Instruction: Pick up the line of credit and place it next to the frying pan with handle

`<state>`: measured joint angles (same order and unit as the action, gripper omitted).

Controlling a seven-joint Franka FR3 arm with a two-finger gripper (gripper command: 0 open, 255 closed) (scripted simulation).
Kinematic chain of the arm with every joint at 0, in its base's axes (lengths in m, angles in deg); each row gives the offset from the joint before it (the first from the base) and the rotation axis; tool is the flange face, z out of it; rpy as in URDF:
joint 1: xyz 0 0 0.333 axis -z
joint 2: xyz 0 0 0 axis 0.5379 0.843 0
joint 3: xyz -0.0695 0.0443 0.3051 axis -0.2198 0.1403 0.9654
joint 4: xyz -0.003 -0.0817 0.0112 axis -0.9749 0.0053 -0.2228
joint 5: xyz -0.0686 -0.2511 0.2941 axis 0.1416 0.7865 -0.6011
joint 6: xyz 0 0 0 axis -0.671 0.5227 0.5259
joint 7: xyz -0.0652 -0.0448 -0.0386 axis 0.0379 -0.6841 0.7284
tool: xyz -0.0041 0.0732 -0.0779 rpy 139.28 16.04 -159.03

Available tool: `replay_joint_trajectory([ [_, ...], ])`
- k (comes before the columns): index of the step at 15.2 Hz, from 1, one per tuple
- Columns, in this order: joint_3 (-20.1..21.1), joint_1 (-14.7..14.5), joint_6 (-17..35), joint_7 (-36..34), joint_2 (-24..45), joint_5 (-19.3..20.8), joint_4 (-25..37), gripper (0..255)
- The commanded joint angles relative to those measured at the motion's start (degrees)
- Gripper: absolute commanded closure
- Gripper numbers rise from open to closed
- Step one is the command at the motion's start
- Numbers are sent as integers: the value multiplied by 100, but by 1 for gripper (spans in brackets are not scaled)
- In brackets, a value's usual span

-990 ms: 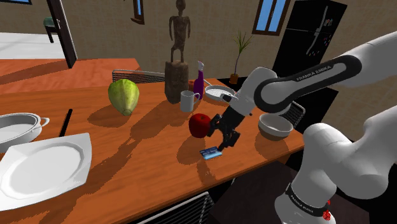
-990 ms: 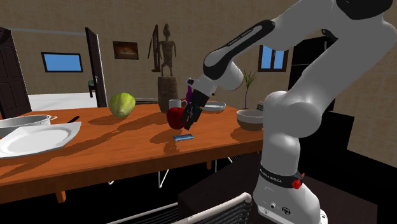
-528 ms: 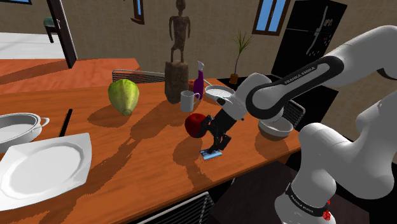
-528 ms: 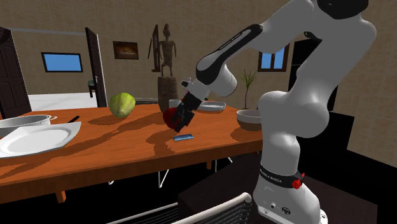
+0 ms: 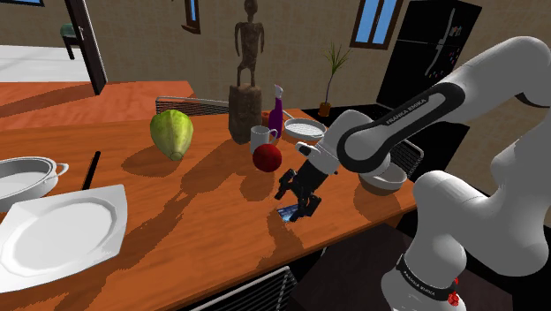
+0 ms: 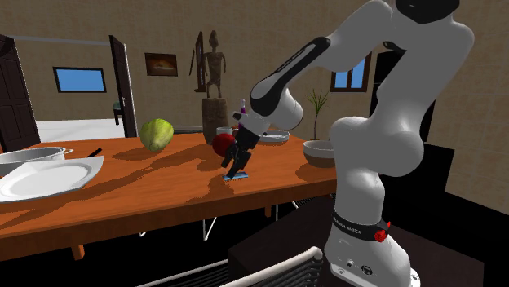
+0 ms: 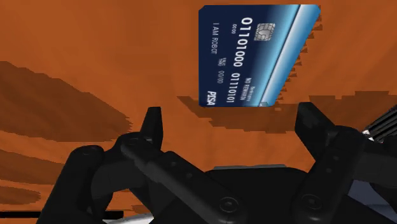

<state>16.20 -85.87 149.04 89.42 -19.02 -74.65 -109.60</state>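
The dark blue credit card [image 5: 286, 213] lies flat on the orange table near its front edge. In the wrist view the card [image 7: 254, 54] sits just beyond the fingertips, numbers facing up. My black gripper [image 5: 297, 205] hangs directly over it, tips almost at the tabletop, fingers [image 7: 153, 122] apart and touching nothing. From the second exterior view the gripper [image 6: 235, 170] stands right above the card [image 6: 237, 177]. The grey frying pan [image 5: 305, 130] with its handle rests farther back on the table, beside a purple bottle [image 5: 275, 115].
A red apple [image 5: 267, 157] sits just behind the gripper, next to a white mug [image 5: 260, 137]. A grey bowl [image 5: 381, 177] is at the shoulder view's right. A wooden statue [image 5: 246, 88], a green cabbage [image 5: 171, 132], a white plate [image 5: 57, 231] and a pot [image 5: 26, 177] stand farther left.
The gripper has dropped down onto the card's spot, still open. The apple has shifted back toward the mug.
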Motion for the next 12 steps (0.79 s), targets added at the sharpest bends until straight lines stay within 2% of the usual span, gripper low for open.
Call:
replay_joint_trajectory([
  [1,79,66,-190,-69,-25,29,-4,255],
  [10,36,27,-169,-40,-5,11,3,255],
  [12,267,259,-383,-205,-133,124,41,255],
])
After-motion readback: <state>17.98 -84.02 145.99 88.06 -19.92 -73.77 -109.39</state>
